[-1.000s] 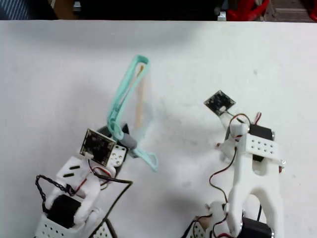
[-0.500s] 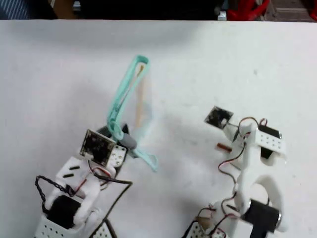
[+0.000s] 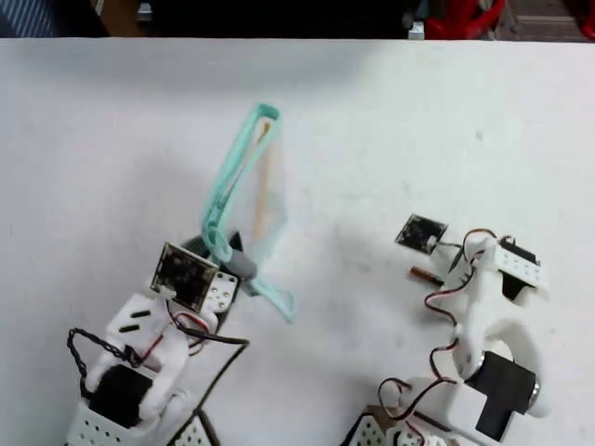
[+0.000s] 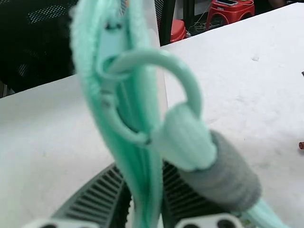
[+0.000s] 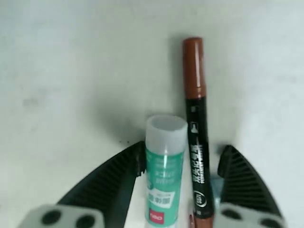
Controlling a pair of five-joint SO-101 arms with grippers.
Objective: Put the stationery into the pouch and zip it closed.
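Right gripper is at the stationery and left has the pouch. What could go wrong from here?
1. The right gripper has its open jaws either side of both the glue stick and the marker, which lie side by side. Closing could catch both loosely or squeeze one out.
2. The left gripper holds the pouch on edge. Seen from above, its mouth looks like a narrow slit, so an item could miss it or snag on the rim.
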